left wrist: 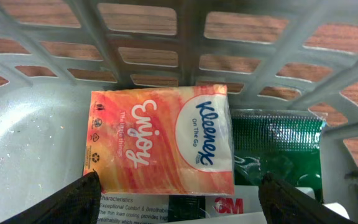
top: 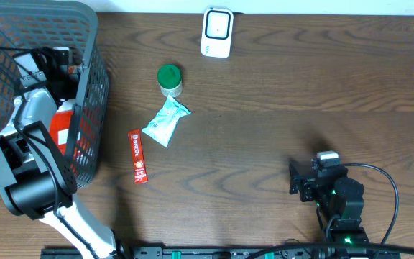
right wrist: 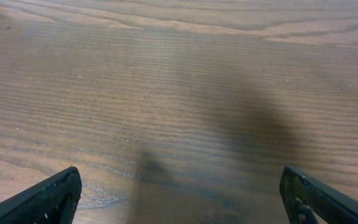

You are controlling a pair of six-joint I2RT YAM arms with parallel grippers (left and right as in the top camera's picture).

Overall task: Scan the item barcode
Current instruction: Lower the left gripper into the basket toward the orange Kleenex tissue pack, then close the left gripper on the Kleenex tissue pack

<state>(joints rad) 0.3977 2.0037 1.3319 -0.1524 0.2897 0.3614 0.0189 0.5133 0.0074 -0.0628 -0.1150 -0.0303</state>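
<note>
My left gripper is open inside the grey basket, its two dark fingertips spread just below an orange and white Kleenex tissue pack. The pack lies flat on the basket floor and is not held. Its lower edge rests over a white 3M box, and a green foil packet lies at its right. No barcode shows on any item. A white scanner sits at the table's far edge. My right gripper hovers open over bare wood at the front right.
On the table right of the basket lie a green-lidded jar, a pale teal packet and a red stick pack. The basket's slatted wall rises just beyond the tissue pack. The right arm's cable loops at the front right.
</note>
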